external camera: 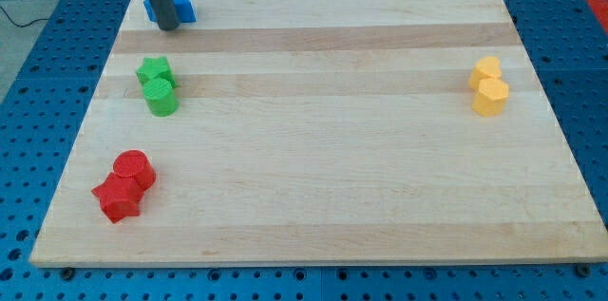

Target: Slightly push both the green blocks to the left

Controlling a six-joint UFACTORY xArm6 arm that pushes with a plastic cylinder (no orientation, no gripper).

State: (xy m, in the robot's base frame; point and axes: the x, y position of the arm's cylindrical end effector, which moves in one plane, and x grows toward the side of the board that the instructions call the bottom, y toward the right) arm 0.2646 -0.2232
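Two green blocks sit touching at the view's left: a green star-like block (152,71) and, just below it, a green cylinder (161,97). My tip (166,26) is at the view's top left, above the green blocks and apart from them. It stands against a blue block (182,7), which the rod partly hides.
A red cylinder (134,167) and a red star-like block (117,196) sit touching at the bottom left. Two yellow blocks (488,85) sit touching at the right. The wooden board (313,149) lies on a blue perforated table.
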